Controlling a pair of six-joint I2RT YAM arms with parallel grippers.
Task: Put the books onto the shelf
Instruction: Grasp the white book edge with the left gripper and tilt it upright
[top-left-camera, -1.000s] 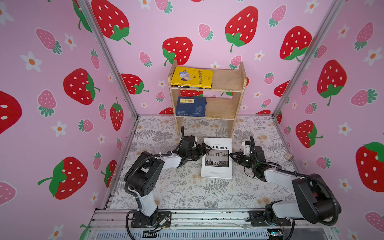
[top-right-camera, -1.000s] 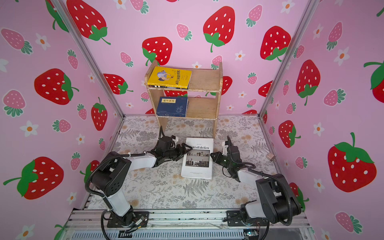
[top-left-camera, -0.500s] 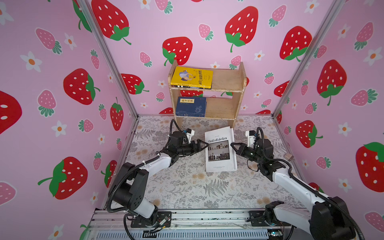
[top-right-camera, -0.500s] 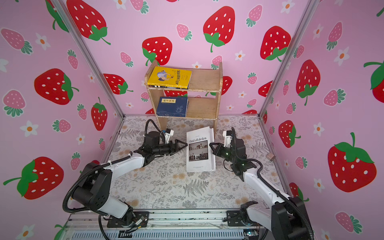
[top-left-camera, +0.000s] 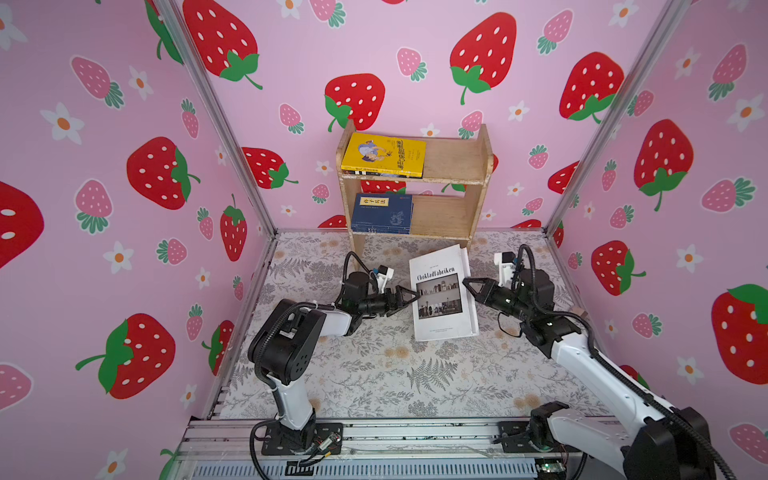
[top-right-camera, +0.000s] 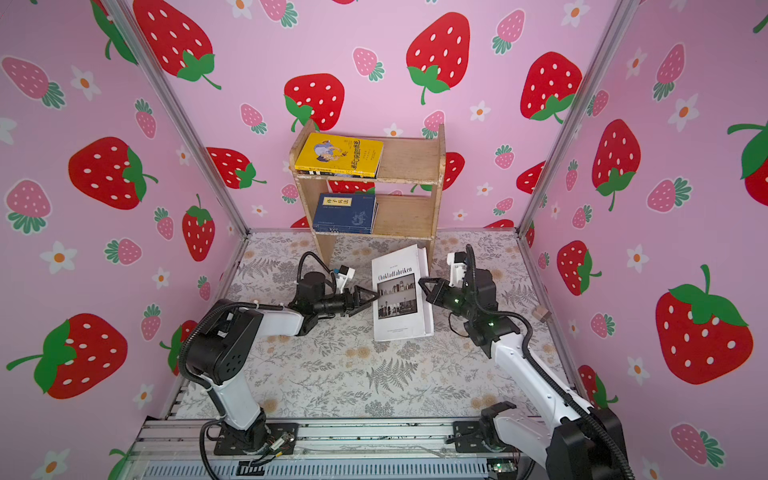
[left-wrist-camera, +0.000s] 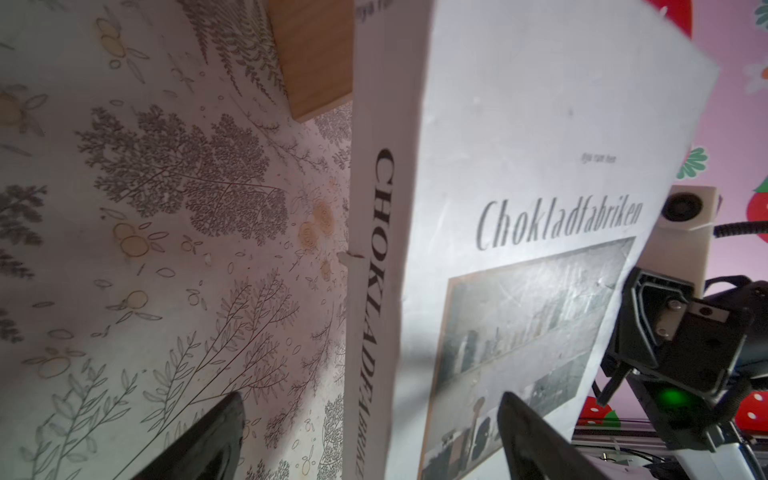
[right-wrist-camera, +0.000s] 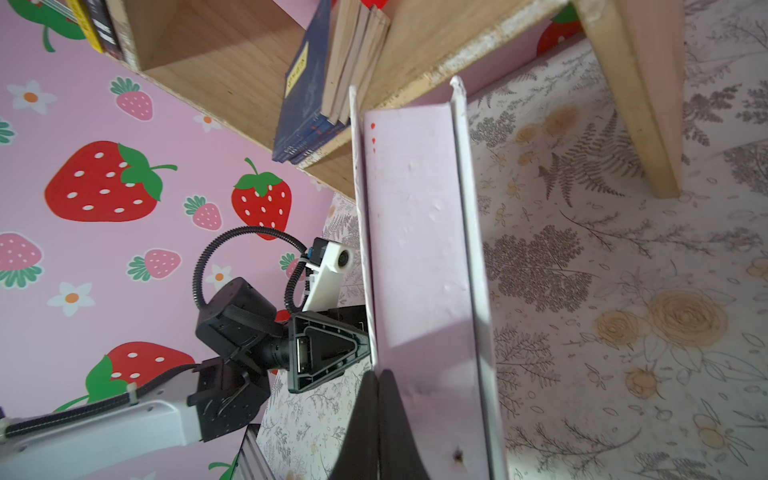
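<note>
Shelved: yellow book (top-left-camera: 384, 154) on the upper tier of the shelf (top-left-camera: 453, 160); navy books (top-left-camera: 382, 212) stacked on the lower.

Outstanding: white book (top-left-camera: 442, 293), tilted on the floral mat (top-left-camera: 374, 374) before the shelf. Cover and spine read "Chokladfabriken".

My left gripper (top-left-camera: 409, 296) is spread wide at its spine. My right gripper (top-left-camera: 467, 283), clenched, pinches its cover at the page edge.

The white book (left-wrist-camera: 519, 124) bears "Chokladfabriken" on its cover and along its spine.
</note>
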